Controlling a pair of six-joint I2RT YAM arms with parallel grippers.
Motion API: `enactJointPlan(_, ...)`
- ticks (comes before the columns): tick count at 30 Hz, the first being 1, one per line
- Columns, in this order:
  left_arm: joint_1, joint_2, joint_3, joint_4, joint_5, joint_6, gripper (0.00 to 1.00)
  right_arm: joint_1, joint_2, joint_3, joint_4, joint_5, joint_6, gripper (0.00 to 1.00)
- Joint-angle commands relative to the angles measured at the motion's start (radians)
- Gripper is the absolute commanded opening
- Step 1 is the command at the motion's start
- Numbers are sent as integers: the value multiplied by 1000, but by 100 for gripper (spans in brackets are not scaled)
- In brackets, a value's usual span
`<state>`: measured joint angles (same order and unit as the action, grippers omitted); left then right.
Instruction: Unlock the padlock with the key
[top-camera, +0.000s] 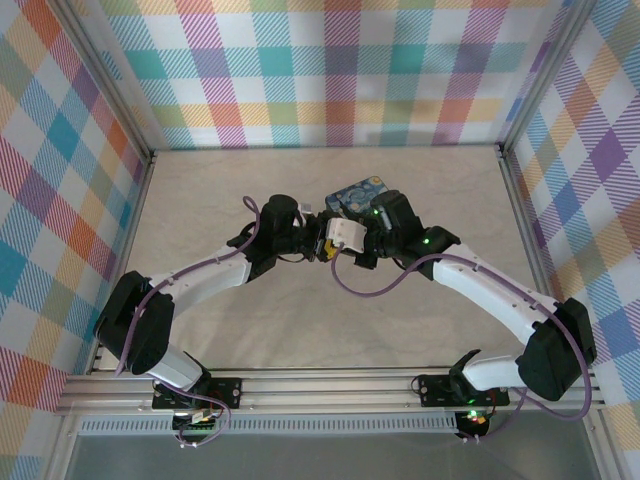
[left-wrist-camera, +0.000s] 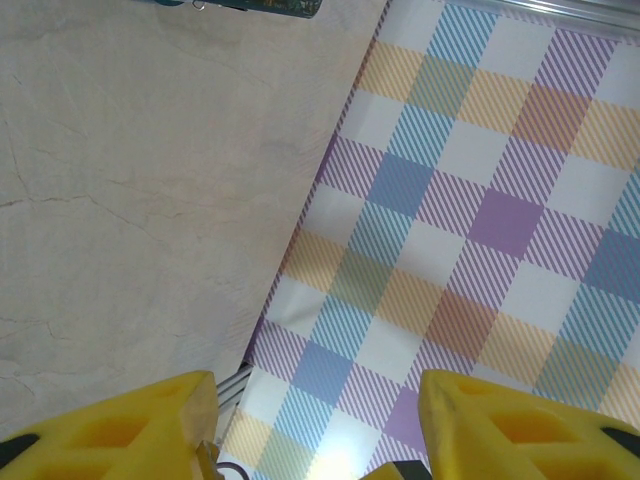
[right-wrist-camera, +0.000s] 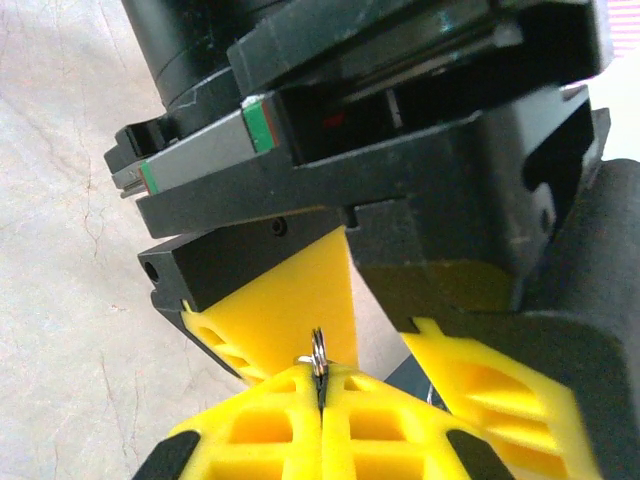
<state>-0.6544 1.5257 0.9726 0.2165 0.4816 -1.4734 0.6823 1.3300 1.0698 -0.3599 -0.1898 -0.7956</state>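
My right gripper (right-wrist-camera: 321, 388) is shut, its yellow fingers pressed together on the key (right-wrist-camera: 320, 372), a thin dark sliver topped by a small silvery split ring (right-wrist-camera: 318, 350). My left gripper (left-wrist-camera: 315, 425) faces it tip to tip, open, with a wide gap between its yellow fingers (right-wrist-camera: 290, 300). A small metal wire piece (left-wrist-camera: 207, 462) shows beside its left finger, and I cannot tell what it is. From above, both grippers (top-camera: 322, 243) meet at the table's middle. The padlock is hidden.
A blue-and-yellow night-sky-print box (top-camera: 360, 192) lies just behind the right wrist. Purple cables (top-camera: 370, 285) loop off both arms. Plaid walls (top-camera: 330, 70) close in the beige table (top-camera: 300, 340) on three sides, with aluminium rails at the near edge.
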Motion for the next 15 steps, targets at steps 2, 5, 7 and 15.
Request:
enactJointPlan(2, -15, 7, 14, 29, 17, 2, 54, 8, -10, 5, 3, -31, -17, 0)
enactJointPlan(5, -15, 8, 12, 29, 15, 1, 51, 8, -20, -3, 9, -29, -17, 0)
enactJointPlan(7, -15, 8, 13, 28, 15, 1, 49, 8, -24, -7, 12, -30, -17, 0)
enactJointPlan(15, -15, 10, 11, 27, 15, 1, 42, 7, -38, -20, 15, -22, -15, 0)
